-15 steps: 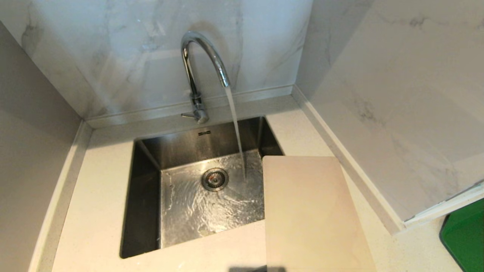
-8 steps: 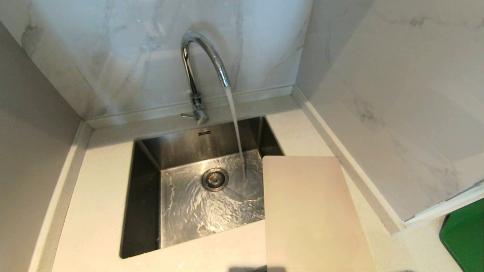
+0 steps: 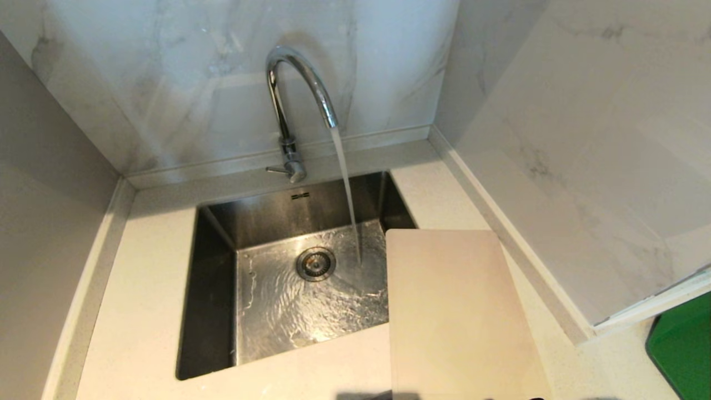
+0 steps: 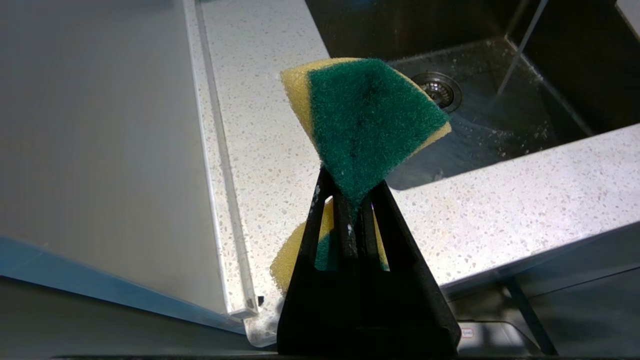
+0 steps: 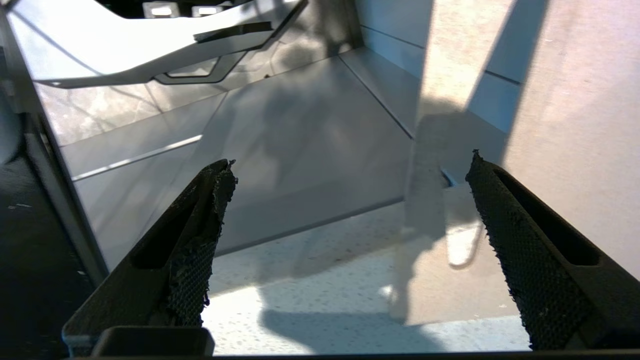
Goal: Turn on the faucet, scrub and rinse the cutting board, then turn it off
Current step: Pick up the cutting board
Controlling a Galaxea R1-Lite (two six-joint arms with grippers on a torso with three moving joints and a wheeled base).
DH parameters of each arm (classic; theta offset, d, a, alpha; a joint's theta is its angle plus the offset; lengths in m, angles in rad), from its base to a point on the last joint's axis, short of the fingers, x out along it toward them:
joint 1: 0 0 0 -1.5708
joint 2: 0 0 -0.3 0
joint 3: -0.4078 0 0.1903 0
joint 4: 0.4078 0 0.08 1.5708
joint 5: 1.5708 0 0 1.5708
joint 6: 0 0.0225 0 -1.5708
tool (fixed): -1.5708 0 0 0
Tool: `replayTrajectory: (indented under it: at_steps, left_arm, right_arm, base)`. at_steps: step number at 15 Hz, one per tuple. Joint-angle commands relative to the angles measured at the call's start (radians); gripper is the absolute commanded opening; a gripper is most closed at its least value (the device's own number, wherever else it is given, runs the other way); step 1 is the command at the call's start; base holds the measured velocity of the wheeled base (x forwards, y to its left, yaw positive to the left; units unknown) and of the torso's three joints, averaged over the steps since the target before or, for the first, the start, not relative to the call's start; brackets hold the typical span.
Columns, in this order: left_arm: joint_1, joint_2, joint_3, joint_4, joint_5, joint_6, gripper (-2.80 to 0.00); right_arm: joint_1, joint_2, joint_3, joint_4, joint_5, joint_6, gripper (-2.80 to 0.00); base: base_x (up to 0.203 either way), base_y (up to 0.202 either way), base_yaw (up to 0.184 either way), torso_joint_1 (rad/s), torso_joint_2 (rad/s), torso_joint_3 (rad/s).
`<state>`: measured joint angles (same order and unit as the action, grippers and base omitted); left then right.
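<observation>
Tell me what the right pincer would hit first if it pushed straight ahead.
Probably the cream-white cutting board just below; nothing sits between the open right pincer and it, though depth is unclear.

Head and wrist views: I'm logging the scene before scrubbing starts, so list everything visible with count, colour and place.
faucet: one, chrome, behind the sink, running.
water stream: one, clear, falling from the spout to the basin floor beside the drain.
sink: one, steel, set in the countertop.
drain: one, metal, in the basin floor.
cutting board: one, cream-white, on the counter to the sink's right, overlapping its right edge.
countertop: one, speckled white, around the sink.
green object: one, partly seen at far right.
sponge: one, yellow with green scouring face, pinched in the left gripper.
left gripper: black fingers shut on the sponge, near the counter's front edge.
right gripper: black fingers open, empty.
</observation>
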<state>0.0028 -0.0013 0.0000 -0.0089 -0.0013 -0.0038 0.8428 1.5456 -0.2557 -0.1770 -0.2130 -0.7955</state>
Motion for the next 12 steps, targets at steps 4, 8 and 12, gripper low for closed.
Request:
replayTrajectory:
  at_steps: [4, 8, 12]
  left_arm:
    - [0.000, -0.002, 0.000, 0.000, 0.000, -0.001, -2.80]
    - [0.000, -0.002, 0.000, 0.000, 0.000, -0.001, -2.80]
    - [0.000, -0.002, 0.000, 0.000, 0.001, -0.001, -2.80]
  right_arm:
    - [-0.092, 0.001, -0.018, -0.001, 0.054, -0.089, 0.00]
    - [-0.142, 0.048, -0.046, -0.006, 0.085, -0.125, 0.00]
    - [-0.143, 0.080, -0.056, -0.008, 0.086, -0.122, 0.00]
  base:
    - [0.000, 0.000, 0.000, 0.000, 0.00, 0.000]
    - [0.000, 0.000, 0.000, 0.000, 0.00, 0.000]
    - [0.000, 0.000, 0.000, 0.000, 0.00, 0.000]
